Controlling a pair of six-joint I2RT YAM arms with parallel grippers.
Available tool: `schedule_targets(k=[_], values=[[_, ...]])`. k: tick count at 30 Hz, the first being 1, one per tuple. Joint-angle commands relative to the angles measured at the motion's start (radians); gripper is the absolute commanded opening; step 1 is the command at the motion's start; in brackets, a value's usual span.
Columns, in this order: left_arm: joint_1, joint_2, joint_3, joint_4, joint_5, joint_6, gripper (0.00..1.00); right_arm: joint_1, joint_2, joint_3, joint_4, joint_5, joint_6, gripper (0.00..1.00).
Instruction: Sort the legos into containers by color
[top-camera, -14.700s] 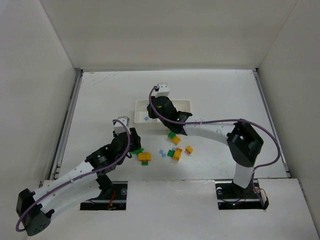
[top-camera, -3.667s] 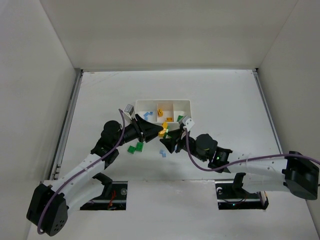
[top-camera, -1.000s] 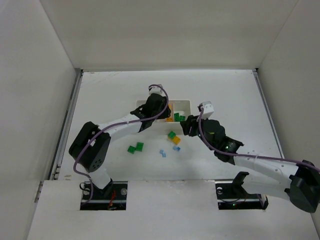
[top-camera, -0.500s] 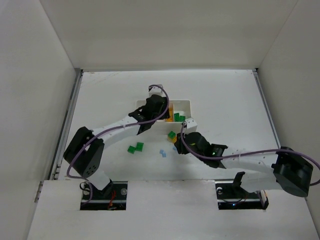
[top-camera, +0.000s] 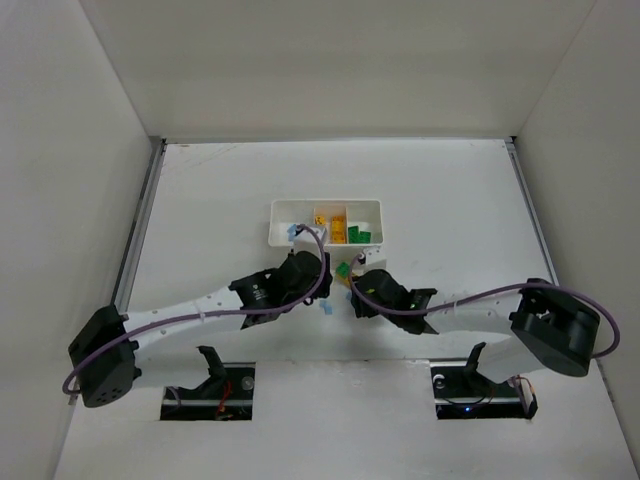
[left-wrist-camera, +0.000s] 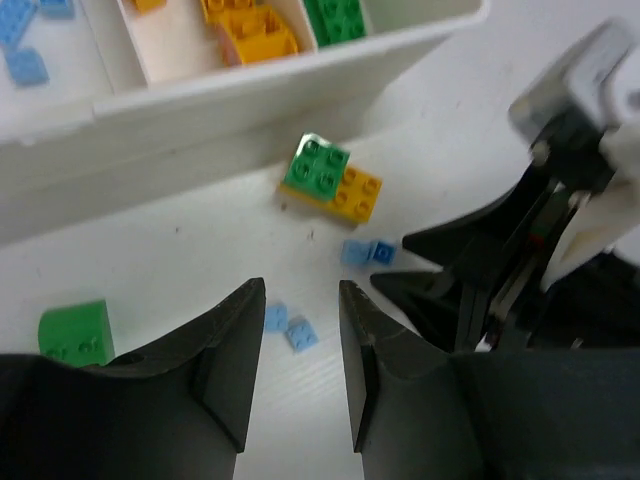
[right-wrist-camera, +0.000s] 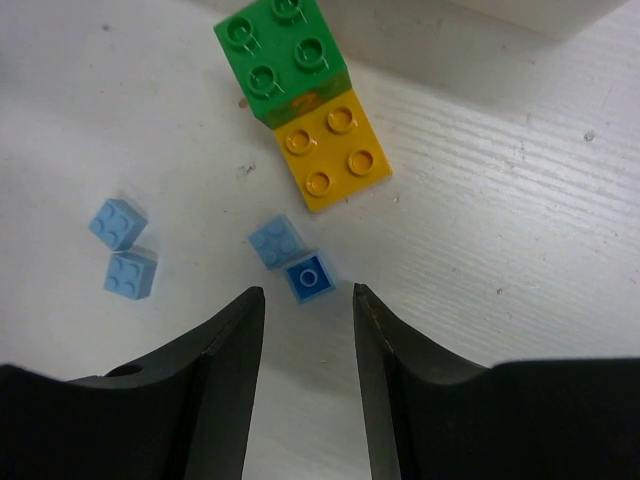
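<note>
Blue legos (right-wrist-camera: 296, 264), just beyond parted right hand (right-wrist-camera: 307, 296)

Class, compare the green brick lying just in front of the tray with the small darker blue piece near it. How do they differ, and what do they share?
The green brick is far larger than the darker blue piece. It shows four studs; the blue piece shows one ring. It sits on a yellow brick; the blue piece lies on the table beside a pale blue brick. Both lie outside the tray, ungripped.
</note>
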Motion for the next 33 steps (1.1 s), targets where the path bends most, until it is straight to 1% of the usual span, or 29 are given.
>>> schedule_targets(k=[1,8,12,15,17,20,22,27,33], values=[[-0.051,-0.043,-0.047,-0.1,-0.1,-0.08,0.33,0.01,0.011,0.043,-0.01,0.019,0.023,0.47],[-0.111,-0.08,-0.119,-0.122,-0.1,-0.2,0.33,0.012,0.049,0.063,-0.005,0.059,0.01,0.45],[-0.17,-0.059,-0.136,-0.122,-0.106,-0.241,0.36,0.012,0.077,0.084,-0.013,0.062,-0.014,0.36],[-0.212,-0.026,-0.128,-0.122,-0.109,-0.272,0.38,0.012,0.068,0.086,-0.024,0.057,-0.002,0.26],[-0.232,-0.013,-0.131,-0.111,-0.122,-0.287,0.39,0.012,0.034,0.075,-0.02,0.068,0.0,0.22],[-0.242,0.029,-0.123,-0.103,-0.14,-0.312,0.41,0.012,-0.064,0.046,-0.025,0.08,0.022,0.2],[-0.253,0.066,-0.119,-0.099,-0.163,-0.323,0.41,0.004,-0.142,0.025,-0.024,0.08,0.029,0.2],[-0.267,0.158,-0.096,-0.073,-0.192,-0.34,0.39,-0.025,-0.281,-0.011,-0.03,0.08,0.036,0.2],[-0.253,0.211,-0.105,0.007,-0.203,-0.343,0.38,-0.039,-0.365,-0.014,-0.025,0.086,0.026,0.21]])
